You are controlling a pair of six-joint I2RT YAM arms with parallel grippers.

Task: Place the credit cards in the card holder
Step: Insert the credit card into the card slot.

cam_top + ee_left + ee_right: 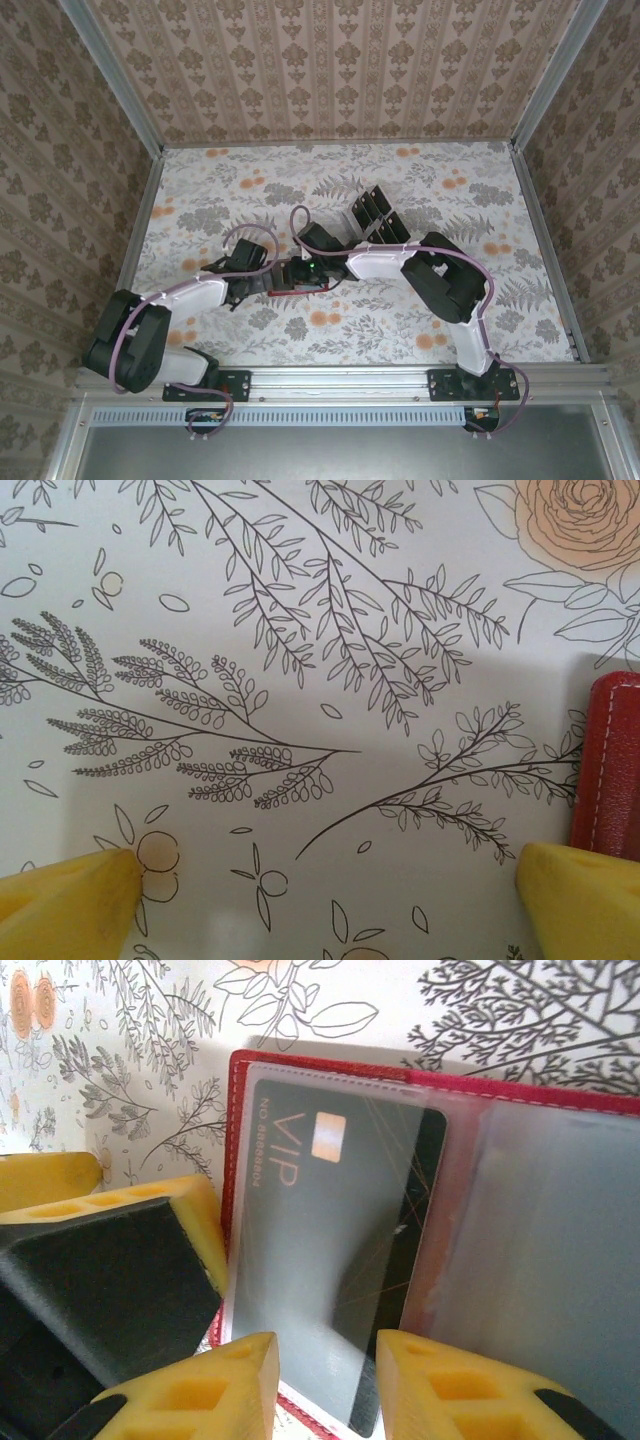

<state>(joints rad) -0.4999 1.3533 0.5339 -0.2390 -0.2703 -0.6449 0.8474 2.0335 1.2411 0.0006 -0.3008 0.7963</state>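
The open red leather-like card holder (234, 1130) lay near the centre of the floral-print worktop (250, 190). A glossy black credit card (330, 1230), lettered "VIP" in gold beside a small line beginning "NO", sat in one clear sleeve. Above it the right tool (327, 1345) stood narrowly parted, clasping nothing. The left tool (325, 880) was spread wide, one finger just beside the holder's stitched edge.

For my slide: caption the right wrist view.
Right pincer at the open red wallet, a VIP card tucked inside.
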